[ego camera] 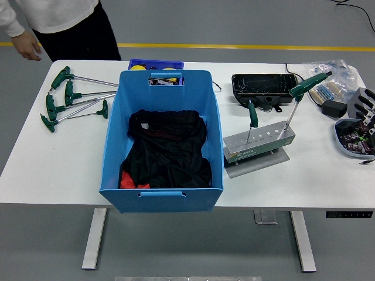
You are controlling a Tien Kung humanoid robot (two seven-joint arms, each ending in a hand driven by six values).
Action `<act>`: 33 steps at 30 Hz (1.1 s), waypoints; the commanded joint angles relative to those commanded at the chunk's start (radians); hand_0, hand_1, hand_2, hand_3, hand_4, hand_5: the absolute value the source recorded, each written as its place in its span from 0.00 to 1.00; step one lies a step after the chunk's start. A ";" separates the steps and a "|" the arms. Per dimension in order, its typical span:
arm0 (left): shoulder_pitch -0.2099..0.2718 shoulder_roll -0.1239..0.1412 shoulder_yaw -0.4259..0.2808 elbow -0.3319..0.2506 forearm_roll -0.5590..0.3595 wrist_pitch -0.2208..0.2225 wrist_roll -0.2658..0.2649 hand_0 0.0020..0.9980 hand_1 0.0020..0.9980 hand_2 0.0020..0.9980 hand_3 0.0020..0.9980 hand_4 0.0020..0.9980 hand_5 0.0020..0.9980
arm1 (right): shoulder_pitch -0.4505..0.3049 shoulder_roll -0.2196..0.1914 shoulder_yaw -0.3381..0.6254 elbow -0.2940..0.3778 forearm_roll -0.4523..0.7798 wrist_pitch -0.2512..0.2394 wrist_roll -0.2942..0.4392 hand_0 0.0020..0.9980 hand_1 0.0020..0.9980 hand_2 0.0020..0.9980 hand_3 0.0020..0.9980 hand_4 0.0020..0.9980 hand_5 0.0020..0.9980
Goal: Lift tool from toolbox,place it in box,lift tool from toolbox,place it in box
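Right hand [364,108] sits at the desk's [70,170] far right edge, fingers loosely spread, holding nothing, partly over a small dish of bits [351,140]. Left of it, with bare desk between, stands the grey toolbox [258,143], 2 green-handled tools still in it: a short one [252,114] and a tall one [307,84] leaning toward the hand. Further left is the big blue box [120,140] with black cloth [167,149] inside, hanging past the near edge. Beyond it 5 T-wrenches [70,99] lie by the far left edge.
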 joint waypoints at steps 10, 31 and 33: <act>0.000 0.002 -0.005 0.000 0.004 -0.001 -0.001 0.75 0.74 0.82 0.76 0.72 0.64 | 0.004 -0.002 0.003 0.001 -0.001 0.000 -0.002 0.97 0.87 0.89 0.91 1.00 1.00; -0.005 0.003 0.008 0.000 0.001 0.000 0.004 0.75 0.74 0.82 0.76 0.72 0.64 | 0.006 -0.004 0.001 0.000 -0.009 0.002 -0.004 0.97 0.87 0.89 0.91 1.00 1.00; -0.005 0.003 0.004 0.000 0.004 0.001 0.005 0.75 0.74 0.82 0.76 0.72 0.64 | 0.007 -0.004 0.000 0.000 -0.009 0.005 -0.003 0.97 0.87 0.89 0.91 1.00 1.00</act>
